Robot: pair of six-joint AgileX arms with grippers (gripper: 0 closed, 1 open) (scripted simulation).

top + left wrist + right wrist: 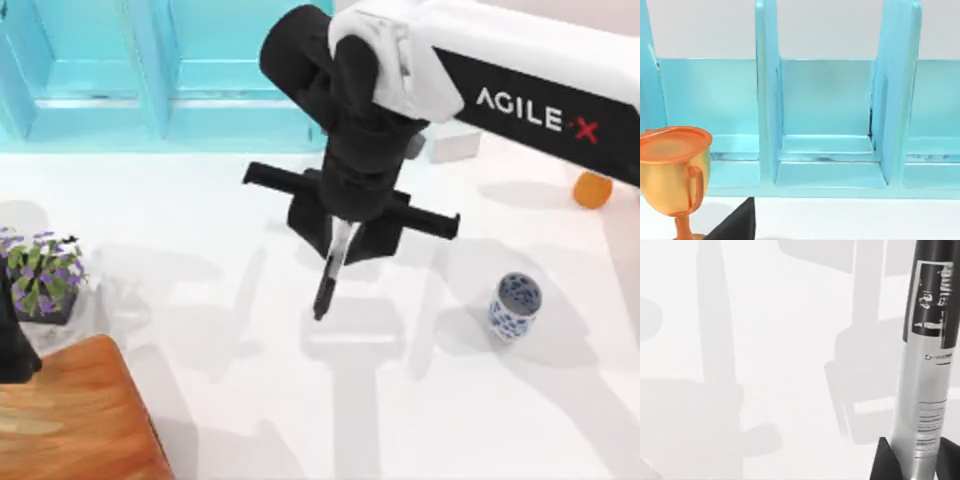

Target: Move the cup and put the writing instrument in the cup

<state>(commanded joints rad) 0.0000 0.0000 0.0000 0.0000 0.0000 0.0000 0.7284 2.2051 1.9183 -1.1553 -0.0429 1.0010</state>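
Your right end effector (343,232) points straight down above the bench (250,400), the arm reaching in from the upper right, fingers clamped on the writing instrument (331,268), which hangs below. The cup (515,306) stands well off to its right. Your left arm sits parked at the left edge.

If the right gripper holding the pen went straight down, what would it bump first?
Probably just the bare white table. The right gripper holds the marker pen tip-down over open tabletop, so the pen would touch first. The cup stands off to the right.
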